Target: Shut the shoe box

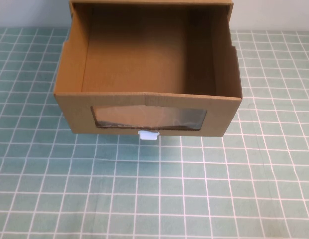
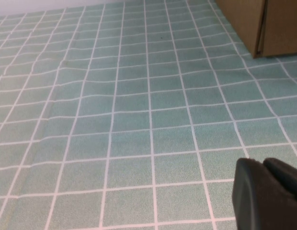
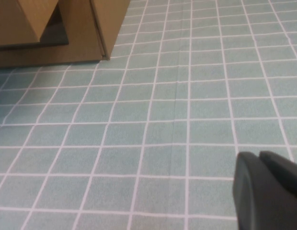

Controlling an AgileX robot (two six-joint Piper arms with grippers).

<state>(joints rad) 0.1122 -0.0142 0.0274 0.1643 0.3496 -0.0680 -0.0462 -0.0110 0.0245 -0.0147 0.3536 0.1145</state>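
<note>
On the table, shoe box (image 1: 149, 84) stands open; left end effector (image 2: 268, 196), right end effector (image 3: 266, 191) seemingly apart.

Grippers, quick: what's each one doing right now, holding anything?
Left gripper: low over the green mat, holding nothing; open or closed cannot be told.
Right gripper: same, over the mat, empty-handed.

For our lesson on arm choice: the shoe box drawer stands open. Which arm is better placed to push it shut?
Nearly even, perhaps right. The left end effector and right end effector both hang over the mat short of the box; it fills more of the right wrist view.
</note>
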